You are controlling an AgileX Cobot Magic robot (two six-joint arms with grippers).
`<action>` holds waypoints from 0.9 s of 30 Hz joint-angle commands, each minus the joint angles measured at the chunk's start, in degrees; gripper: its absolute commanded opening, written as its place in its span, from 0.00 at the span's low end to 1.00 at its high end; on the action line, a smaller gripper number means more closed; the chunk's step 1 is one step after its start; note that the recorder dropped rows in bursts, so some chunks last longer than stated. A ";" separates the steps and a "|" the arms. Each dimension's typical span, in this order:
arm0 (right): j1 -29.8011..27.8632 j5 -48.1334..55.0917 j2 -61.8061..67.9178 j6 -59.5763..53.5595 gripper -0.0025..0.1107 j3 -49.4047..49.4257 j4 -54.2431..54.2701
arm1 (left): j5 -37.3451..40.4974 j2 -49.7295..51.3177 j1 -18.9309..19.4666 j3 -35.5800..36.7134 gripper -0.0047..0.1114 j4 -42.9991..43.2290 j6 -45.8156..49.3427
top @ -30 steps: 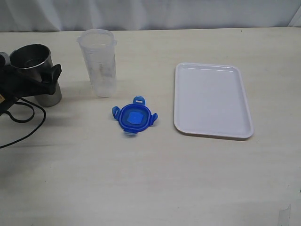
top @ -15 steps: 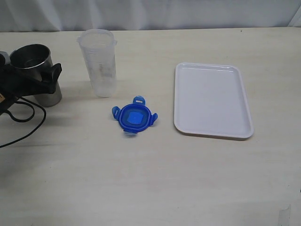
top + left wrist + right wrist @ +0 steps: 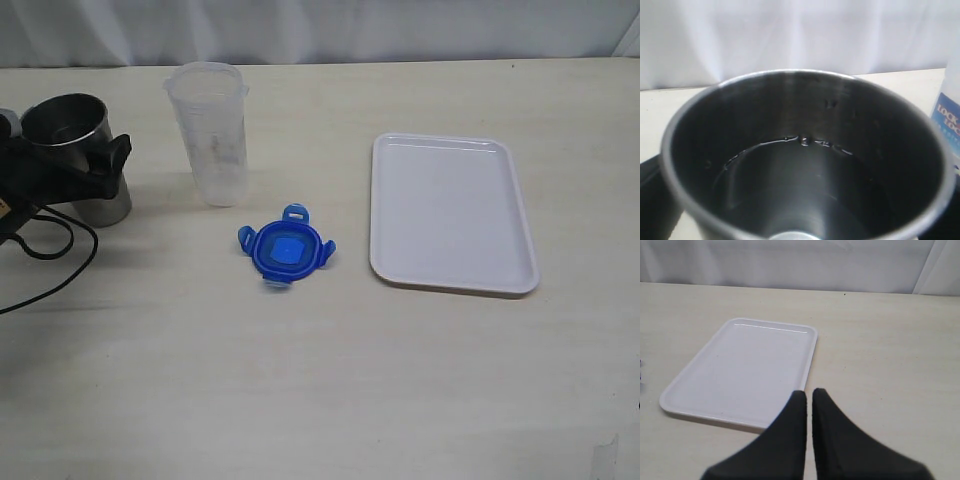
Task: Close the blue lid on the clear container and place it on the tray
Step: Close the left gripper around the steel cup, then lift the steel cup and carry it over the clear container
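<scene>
The blue lid (image 3: 286,248) lies flat on the table, just in front of the clear container (image 3: 208,135), which stands upright and uncovered. The white tray (image 3: 450,210) lies to their right, with nothing on it. My left gripper (image 3: 70,165) sits at the far left, open, its black fingers (image 3: 116,155) on either side of a grey metal cup (image 3: 68,120). In the left wrist view that cup (image 3: 805,75) fills the picture, and the container's edge (image 3: 947,120) shows beside it. My right gripper (image 3: 808,392) is shut on nothing, hovering near the tray's (image 3: 745,365) corner; the exterior view does not show it.
A black cable (image 3: 50,260) loops on the table below the left gripper. A white curtain runs along the table's far edge. Bare tabletop stretches in front of the lid and tray.
</scene>
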 commanded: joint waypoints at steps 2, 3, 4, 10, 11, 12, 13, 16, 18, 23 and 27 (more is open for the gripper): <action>0.10 -0.62 -0.25 0.09 0.06 0.13 0.10 | -0.54 0.14 -0.06 -0.42 0.59 -0.24 -0.27; 0.10 -0.62 -0.25 0.09 0.06 0.13 0.10 | -0.54 0.14 -0.06 -0.42 0.41 0.61 -0.27; 0.10 -0.62 -0.25 0.09 0.06 0.13 0.10 | -0.54 0.14 -0.06 -0.42 0.32 1.40 -0.27; 0.10 -0.62 -0.25 0.09 0.06 0.13 0.10 | -0.54 0.14 -0.06 -0.42 0.04 4.24 -0.27; 0.10 -0.62 -0.25 0.09 0.06 0.13 0.10 | -0.54 0.14 -0.06 -0.42 0.04 4.32 -0.57; 0.10 -0.62 -0.25 0.09 0.06 0.13 0.10 | -0.54 0.14 -0.06 -0.42 0.04 4.82 -1.06; 0.10 -0.62 -0.25 0.09 0.06 0.13 0.10 | -0.54 0.14 -0.06 -0.42 0.04 5.59 -1.89; 0.10 -0.62 -0.25 0.09 0.06 0.13 0.10 | -0.54 0.04 -0.06 -1.10 0.04 7.30 -2.12; 0.10 -0.62 -0.25 0.09 0.06 0.13 0.10 | -0.54 0.04 -0.06 -2.20 0.04 8.38 -2.12; 0.10 -0.62 -0.25 0.09 0.06 0.13 0.10 | -0.54 0.04 -0.06 -4.94 0.04 8.52 -5.17; 0.10 -0.62 -0.25 0.09 0.06 0.13 0.10 | -0.54 0.04 -0.06 -6.81 0.04 7.80 -5.33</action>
